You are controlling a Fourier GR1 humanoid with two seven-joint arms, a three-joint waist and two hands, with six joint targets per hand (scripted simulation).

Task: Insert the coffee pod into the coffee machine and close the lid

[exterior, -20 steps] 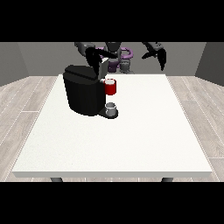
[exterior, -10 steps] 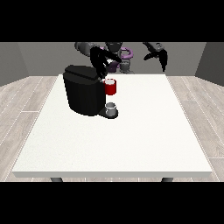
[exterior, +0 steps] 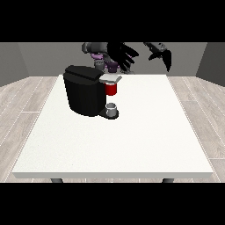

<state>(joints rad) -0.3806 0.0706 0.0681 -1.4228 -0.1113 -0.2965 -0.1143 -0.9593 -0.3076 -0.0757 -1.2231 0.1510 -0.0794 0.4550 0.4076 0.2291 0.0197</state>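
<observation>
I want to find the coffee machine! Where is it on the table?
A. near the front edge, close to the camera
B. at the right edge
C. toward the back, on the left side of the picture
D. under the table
C: the black coffee machine stands on the white table toward the back, left of the middle, with a red thing on its right side.

Layout, seen from the hand at view's left (exterior: 124, 56)

Black boxy coffee machine (exterior: 84, 90) sits below & left of it on large white table (exterior: 132, 132); small grey thing (exterior: 112, 107) at machine's base; other hand (exterior: 161, 55) off to its right.
</observation>
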